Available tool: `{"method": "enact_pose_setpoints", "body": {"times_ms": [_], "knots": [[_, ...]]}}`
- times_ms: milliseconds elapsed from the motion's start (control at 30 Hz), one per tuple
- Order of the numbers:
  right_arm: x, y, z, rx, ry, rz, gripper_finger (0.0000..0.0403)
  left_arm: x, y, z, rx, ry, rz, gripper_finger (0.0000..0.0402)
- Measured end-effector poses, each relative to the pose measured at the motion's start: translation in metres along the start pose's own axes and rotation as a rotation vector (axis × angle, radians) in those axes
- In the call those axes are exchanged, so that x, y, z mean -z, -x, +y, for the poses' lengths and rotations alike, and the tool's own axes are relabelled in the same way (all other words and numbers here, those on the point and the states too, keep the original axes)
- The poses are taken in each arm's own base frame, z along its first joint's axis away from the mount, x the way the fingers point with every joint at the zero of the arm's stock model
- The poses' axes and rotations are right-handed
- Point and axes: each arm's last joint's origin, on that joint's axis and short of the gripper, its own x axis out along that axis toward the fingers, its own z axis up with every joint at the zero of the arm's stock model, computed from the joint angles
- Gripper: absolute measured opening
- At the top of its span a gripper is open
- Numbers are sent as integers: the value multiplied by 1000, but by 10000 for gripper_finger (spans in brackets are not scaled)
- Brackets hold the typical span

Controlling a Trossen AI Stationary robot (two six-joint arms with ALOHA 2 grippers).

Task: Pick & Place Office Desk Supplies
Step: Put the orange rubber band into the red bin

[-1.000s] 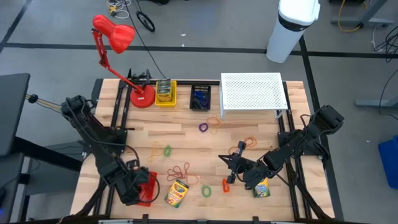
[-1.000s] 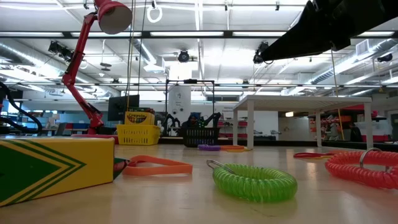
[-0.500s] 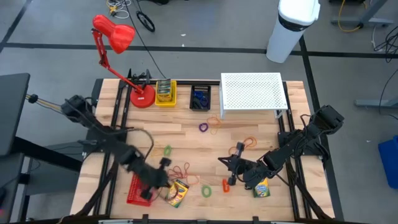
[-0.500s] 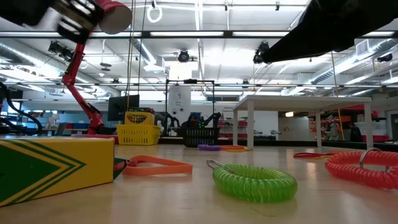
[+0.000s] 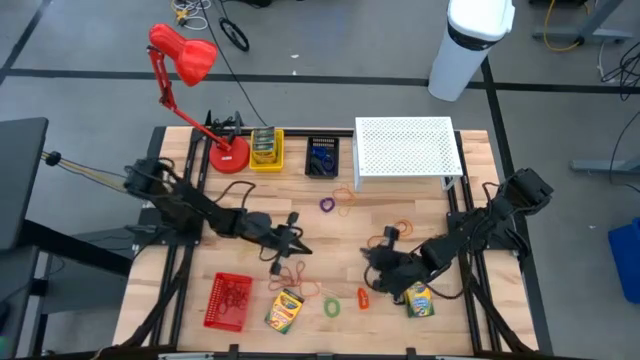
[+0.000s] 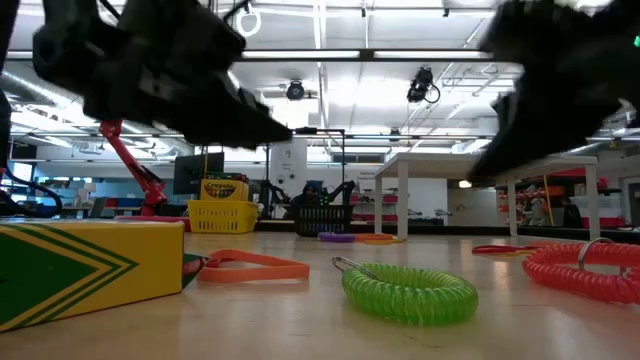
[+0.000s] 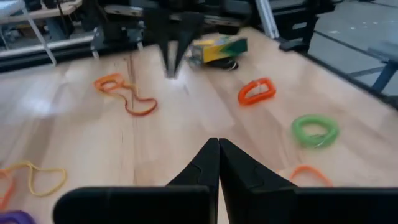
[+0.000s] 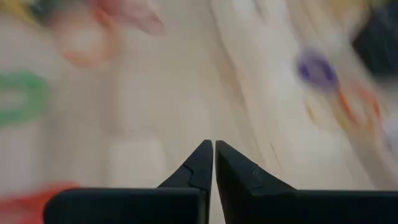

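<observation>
Left claw [image 5: 297,247] shut and empty over mid-bench; red-orange rubber bands [image 5: 290,273] just beside, toward bench front. Right claw [image 5: 372,263] nearly shut, empty, farther off.

My own two dark fingers [image 7: 217,163] meet tip to tip with nothing between them, above bare light wood of the table [image 7: 74,130]. Ahead of me lies a yellow-and-green crayon box [image 7: 217,50], and just before it the other arm's gripper [image 7: 176,43] points down toward the wood. An orange clip [image 7: 256,91] and a green coiled loop [image 7: 315,130] lie to one side, apart from each other. A red-orange rubber band [image 7: 124,93] trails across the boards, a yellow band [image 7: 37,180] lies nearer me, and a purple loop [image 7: 15,217] shows at the edge.
</observation>
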Motion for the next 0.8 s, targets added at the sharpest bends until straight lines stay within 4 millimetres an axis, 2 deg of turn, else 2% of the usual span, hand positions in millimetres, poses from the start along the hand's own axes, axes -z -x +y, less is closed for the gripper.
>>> {"method": "enact_pose_setpoints", "body": {"times_ms": [200,333,567,800], "knots": [[20,2,-38,239,-208,266,66,25,-18,-2,17,25,4,8],[27,3,-59,375,-360,408,99,28,-28,-5,57,42,5,9],[24,-5,-68,337,-439,494,135,23,-34,-7,75,45,-18,12],[21,-10,-77,344,-479,526,120,25,-34,-7,77,48,-1,12]]}}
